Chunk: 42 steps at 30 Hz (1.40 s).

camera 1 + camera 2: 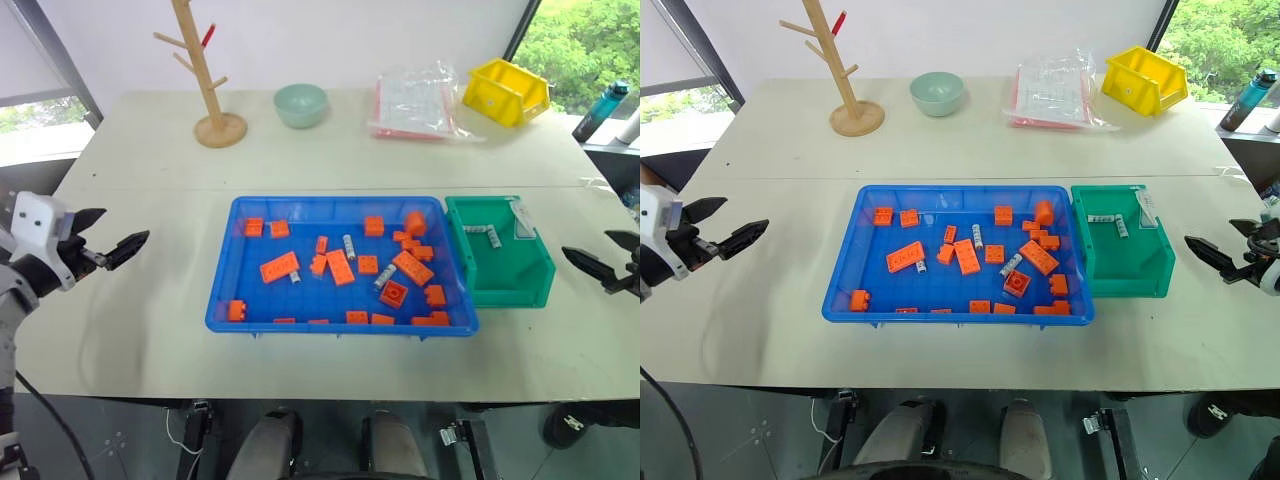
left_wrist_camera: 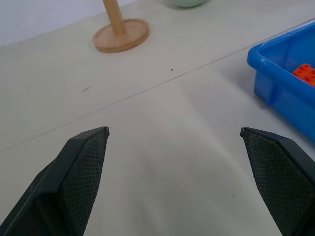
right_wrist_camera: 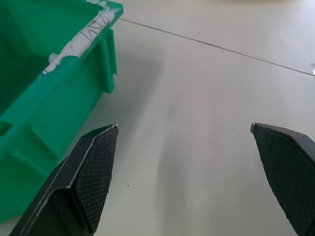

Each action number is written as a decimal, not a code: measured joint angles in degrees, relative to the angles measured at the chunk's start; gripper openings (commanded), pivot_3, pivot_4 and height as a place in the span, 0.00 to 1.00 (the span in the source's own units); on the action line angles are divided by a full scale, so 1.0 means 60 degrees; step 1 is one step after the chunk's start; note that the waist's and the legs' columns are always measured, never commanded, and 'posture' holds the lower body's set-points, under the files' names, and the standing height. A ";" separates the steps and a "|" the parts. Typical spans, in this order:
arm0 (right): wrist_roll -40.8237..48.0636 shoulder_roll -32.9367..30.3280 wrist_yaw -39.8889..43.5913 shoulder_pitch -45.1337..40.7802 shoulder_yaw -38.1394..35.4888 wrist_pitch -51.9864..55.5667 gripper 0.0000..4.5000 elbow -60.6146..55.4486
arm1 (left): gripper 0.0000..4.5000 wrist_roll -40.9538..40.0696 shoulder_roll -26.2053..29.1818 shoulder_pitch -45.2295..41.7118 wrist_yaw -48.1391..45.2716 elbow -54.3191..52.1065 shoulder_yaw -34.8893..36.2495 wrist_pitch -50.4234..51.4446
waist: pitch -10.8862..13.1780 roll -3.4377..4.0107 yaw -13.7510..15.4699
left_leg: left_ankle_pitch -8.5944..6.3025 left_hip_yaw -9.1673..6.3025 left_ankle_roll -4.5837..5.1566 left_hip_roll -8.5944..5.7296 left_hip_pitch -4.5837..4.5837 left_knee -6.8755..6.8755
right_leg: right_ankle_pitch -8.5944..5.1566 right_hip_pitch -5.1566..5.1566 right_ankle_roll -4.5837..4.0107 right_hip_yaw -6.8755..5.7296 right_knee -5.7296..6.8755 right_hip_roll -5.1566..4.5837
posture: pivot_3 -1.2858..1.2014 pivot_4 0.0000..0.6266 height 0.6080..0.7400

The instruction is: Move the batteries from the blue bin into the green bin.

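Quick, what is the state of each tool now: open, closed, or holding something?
Left tool: open, holding nothing, over bare table.
Right tool: open, holding nothing, beside the green bin.

Left arm: seen at the left edge of the head views, raised and reaching forward; a white wrist housing is carried behind the fingers
Left gripper (image 1: pixel 112 233): held roughly level; pointed forward and inward; nothing is gripped
Left fingers (image 2: pixel 81 167): two black tapered pads with a cross-hatched inner face; spread wide apart, with bare surface seen between them
Right arm: seen at the right edge of the head views; only its end is caught
Right gripper (image 1: pixel 1225 246): tilted slightly downward; pointed inward; nothing is gripped
Right fingers (image 3: pixel 93 172): black, textured pads; set wide apart; nothing is touched by either tip
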 measured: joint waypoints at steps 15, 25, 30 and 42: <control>0.0164 0.0000 -0.0087 0.0242 -0.0044 0.0527 0.99 -0.0511 | 1.00 -0.0095 -0.0209 -0.0009 -0.0040 -0.0243 -0.0111 0.0179 | 0.0000 0.0000 -0.0004 | 0.0000 0.0001 0.0000 0.0001 0.0000 0.0000 | 0.0000 0.0000 0.0000 0.0000 0.0002 0.0000 | 0.52 0.24 0.90; 0.0290 -0.0185 0.0356 -0.0550 0.0321 0.1385 0.99 -0.1262 | 1.00 -0.0397 -0.0451 -0.0562 -0.0055 -0.0882 -0.0461 0.0563 | 0.0003 0.0005 -0.0047 | 0.0000 0.0005 0.0000 0.0006 -0.0002 0.0002 | 0.0000 -0.0006 0.0000 0.0000 0.0005 0.0002 | 0.52 0.24 0.90; 0.0899 -0.0199 0.1311 -0.2133 0.1751 0.2537 0.99 -0.3580 | 1.00 -0.1334 0.0024 -0.0734 -0.0848 -0.1975 -0.0531 0.1496 | 0.0007 0.0011 -0.0239 | 0.0001 -0.0001 -0.0001 0.0013 -0.0006 -0.0004 | 0.0000 -0.0013 0.0000 -0.0001 0.0007 0.0007 | 0.52 0.24 0.90; -0.0314 0.3725 0.3070 -0.6735 0.7583 0.2883 0.99 -0.3926 | 1.00 -0.2000 0.1181 -0.1245 -0.3058 -0.2516 -0.1225 0.2124 | 0.0011 0.0010 -0.0241 | 0.0001 -0.0043 -0.0002 -0.0004 -0.0018 -0.0004 | 0.0000 -0.0023 -0.0001 -0.0006 0.0018 0.0006 | 0.52 0.24 0.90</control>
